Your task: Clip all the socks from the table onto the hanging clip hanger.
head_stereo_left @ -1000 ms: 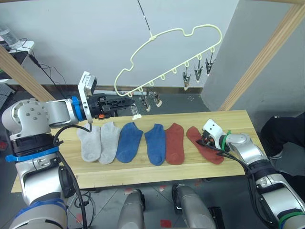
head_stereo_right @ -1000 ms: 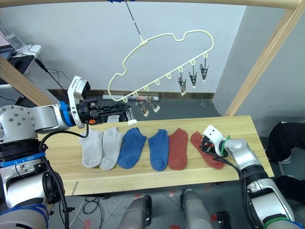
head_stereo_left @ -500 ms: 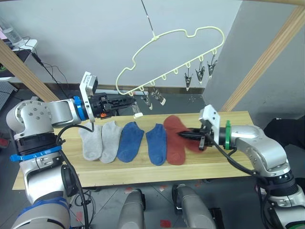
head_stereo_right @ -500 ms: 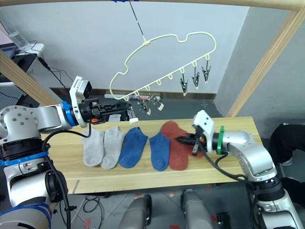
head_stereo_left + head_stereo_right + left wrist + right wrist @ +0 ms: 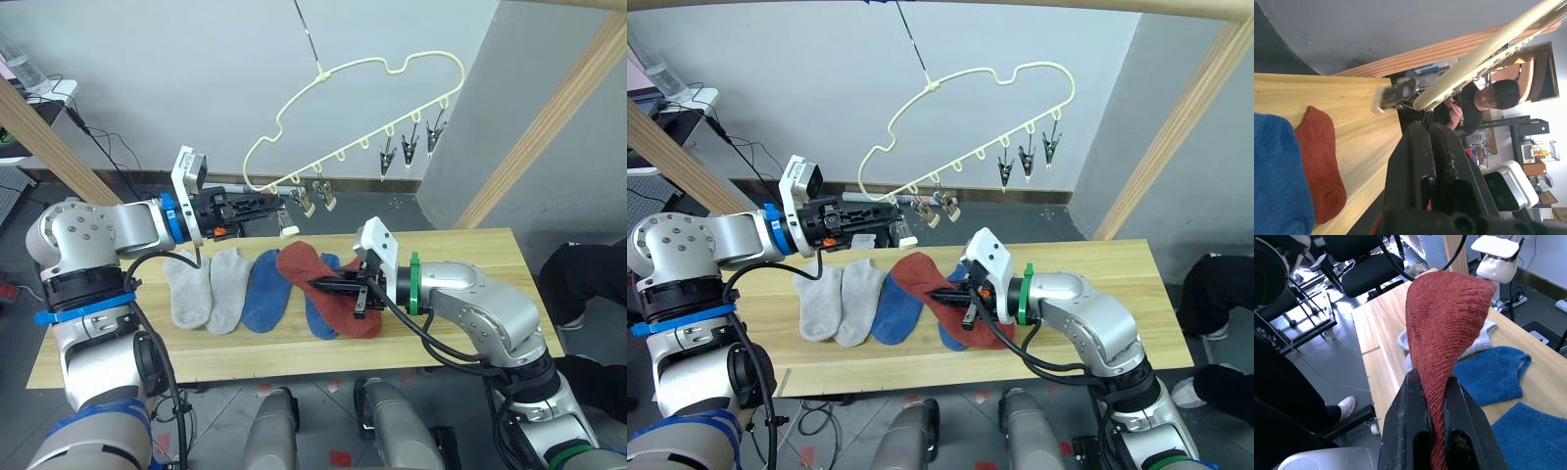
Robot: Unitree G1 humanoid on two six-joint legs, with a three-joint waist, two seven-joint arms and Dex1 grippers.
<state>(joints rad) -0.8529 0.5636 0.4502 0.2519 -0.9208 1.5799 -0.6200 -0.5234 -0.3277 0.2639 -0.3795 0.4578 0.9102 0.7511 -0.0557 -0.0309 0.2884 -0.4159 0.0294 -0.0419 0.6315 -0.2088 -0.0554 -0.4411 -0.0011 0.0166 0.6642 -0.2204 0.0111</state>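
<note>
The right hand (image 5: 338, 286) is clenched on a rust-red sock (image 5: 302, 269), its two black fingers (image 5: 1413, 426) pinching the knit so the sock juts out past the fingertips, lifted clear of the counter (image 5: 480, 257). The left hand (image 5: 275, 203) is held level above the counter's far edge, fingers pressed together on one of the hanger's clips, its tips close under the low end of the clip hanger (image 5: 353, 108). Beneath the right hand on the counter lie the second rust-red sock (image 5: 364, 321) and a blue sock (image 5: 315, 313); beyond the carried sock, toward the left hand, lie the other blue sock (image 5: 260, 289) and two light grey socks (image 5: 206, 289) side by side. The hanger hangs tilted above both hands, silver clips (image 5: 407, 152) dangling along its lower wire, two more clips (image 5: 315, 199) just beyond the left hand's fingertips.
</note>
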